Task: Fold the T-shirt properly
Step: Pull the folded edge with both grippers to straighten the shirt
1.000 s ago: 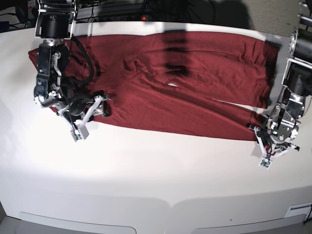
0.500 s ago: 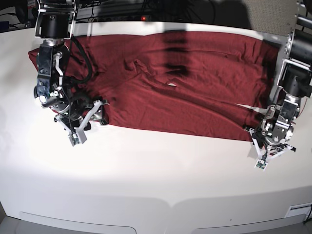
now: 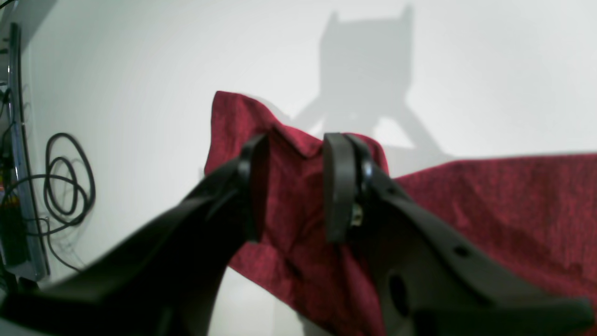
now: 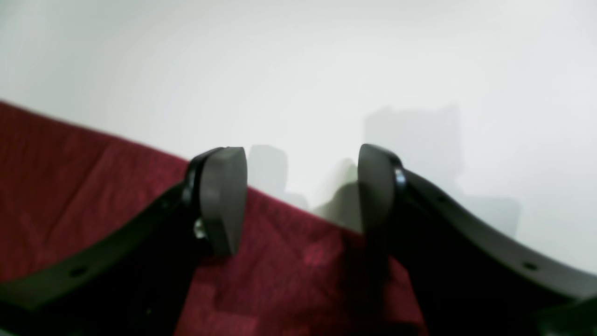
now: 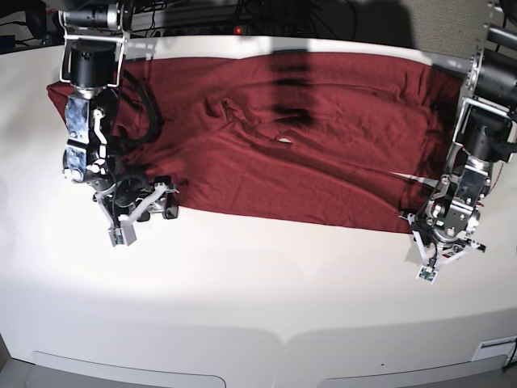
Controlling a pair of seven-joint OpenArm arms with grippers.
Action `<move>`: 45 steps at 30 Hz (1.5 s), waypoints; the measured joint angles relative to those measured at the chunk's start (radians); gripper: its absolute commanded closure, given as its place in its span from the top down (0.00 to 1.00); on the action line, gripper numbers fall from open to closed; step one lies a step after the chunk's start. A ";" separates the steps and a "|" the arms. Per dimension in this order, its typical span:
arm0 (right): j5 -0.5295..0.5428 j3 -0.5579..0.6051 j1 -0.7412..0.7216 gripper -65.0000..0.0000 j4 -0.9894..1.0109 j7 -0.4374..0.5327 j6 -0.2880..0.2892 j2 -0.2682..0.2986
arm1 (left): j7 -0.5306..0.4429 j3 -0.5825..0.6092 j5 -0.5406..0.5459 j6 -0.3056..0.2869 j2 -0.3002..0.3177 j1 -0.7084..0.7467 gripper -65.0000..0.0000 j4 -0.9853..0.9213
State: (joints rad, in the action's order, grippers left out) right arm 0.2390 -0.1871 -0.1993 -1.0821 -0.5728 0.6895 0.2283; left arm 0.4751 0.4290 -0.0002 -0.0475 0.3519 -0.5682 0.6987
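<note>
While the T-shirt (image 5: 283, 145) lies spread lengthwise across the table (image 5: 258, 299), the left gripper (image 3: 294, 186) is part open around its near corner and the right gripper (image 4: 298, 196) straddles the same near edge, unclosed.

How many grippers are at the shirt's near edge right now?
2. The left gripper is at the near corner on the base view's right, its jaws around a raised fold of the T-shirt. The right gripper stands open over the near edge on that view's left.
</note>
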 measured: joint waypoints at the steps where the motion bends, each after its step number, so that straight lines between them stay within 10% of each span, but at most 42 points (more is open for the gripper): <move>1: 0.011 -0.001 0.000 0.58 -0.003 -0.018 0.001 0.003 | 0.000 0.000 0.000 0.000 0.000 0.000 0.29 0.000; 18: 0.130 0.007 0.062 0.57 -0.128 -0.175 0.009 0.088 | 0.000 0.000 0.000 0.000 0.000 0.000 0.29 0.000; 28: 0.109 0.007 0.072 0.00 -0.129 -0.145 0.006 0.088 | 0.008 0.000 0.000 0.000 0.000 0.000 0.29 0.000; 45: 0.111 0.010 -0.040 0.00 -0.123 -0.092 0.004 0.088 | 0.025 0.000 0.000 0.000 0.000 -0.003 0.29 0.015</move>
State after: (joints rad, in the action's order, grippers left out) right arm 0.3504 -0.1772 -0.2390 -1.2049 -0.6643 0.6933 0.3161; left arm 0.5003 0.4294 -0.0002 -0.0475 0.3519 -0.5713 0.7139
